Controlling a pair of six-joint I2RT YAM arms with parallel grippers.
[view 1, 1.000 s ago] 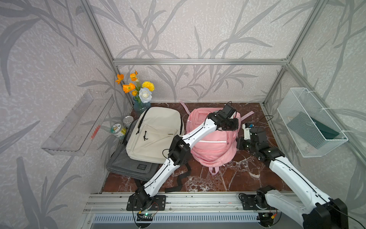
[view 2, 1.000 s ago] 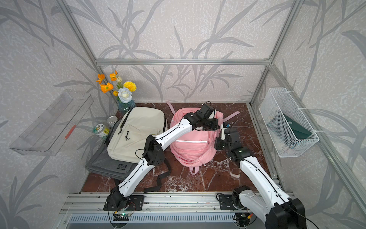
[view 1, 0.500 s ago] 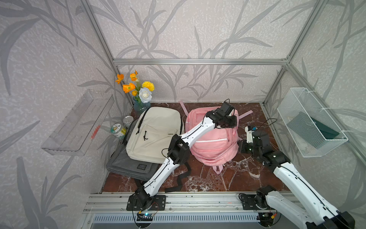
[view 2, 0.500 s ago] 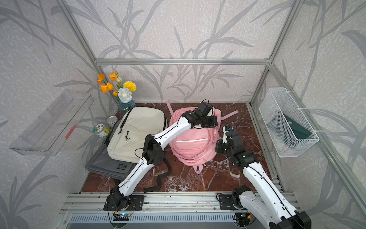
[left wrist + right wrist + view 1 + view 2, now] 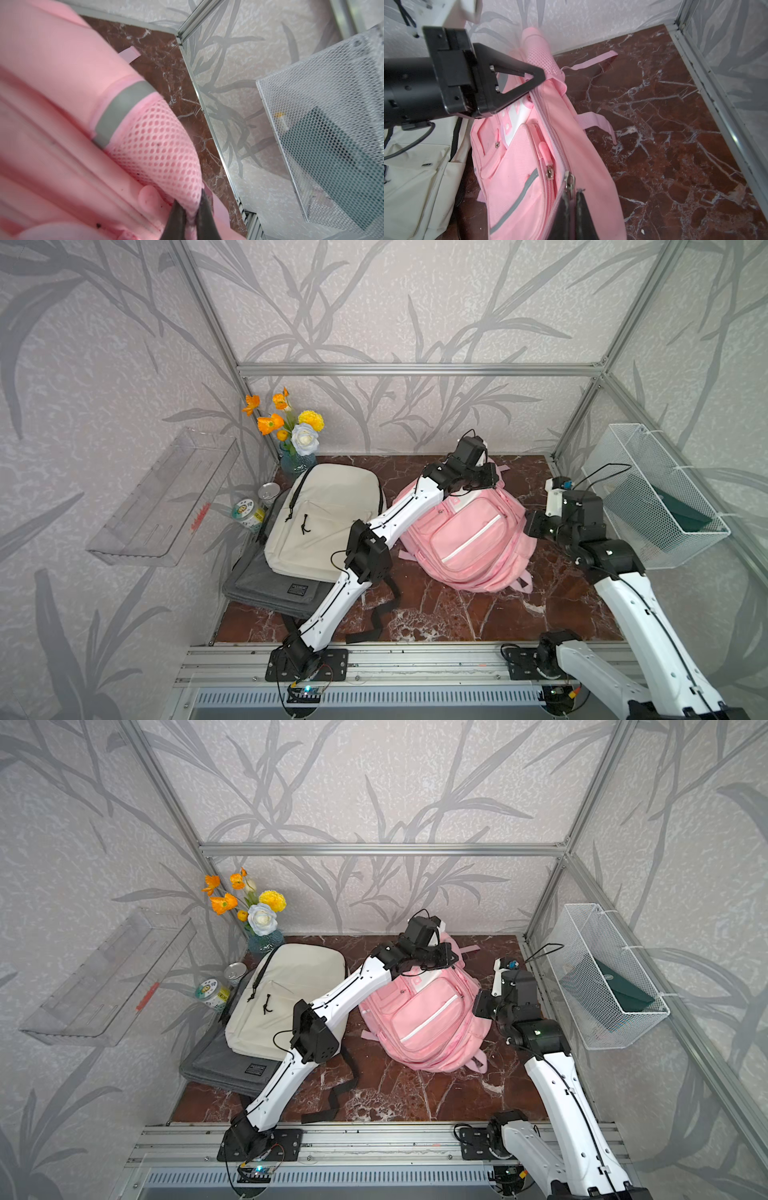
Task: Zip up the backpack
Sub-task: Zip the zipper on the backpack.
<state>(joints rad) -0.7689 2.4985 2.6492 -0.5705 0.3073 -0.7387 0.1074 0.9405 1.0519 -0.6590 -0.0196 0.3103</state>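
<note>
The left claw [image 5: 190,204] pinches fabric of the pink backpack [image 5: 469,539], the right claw [image 5: 572,195] is closed on the zipper pull [image 5: 569,180], which may slip out if the fabric slackens.

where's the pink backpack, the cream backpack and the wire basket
pink backpack [image 5: 457,541], in a top view, front pocket
cream backpack [image 5: 326,524], in a top view, front panel
wire basket [image 5: 623,506], in a top view, mesh side wall

The backpack [image 5: 478,543] is pink, grey-trimmed; the rucksack [image 5: 332,506] cream; the table [image 5: 457,614] red-brown, white-veined; walls [image 5: 415,302] leaf-patterned grey.
</note>
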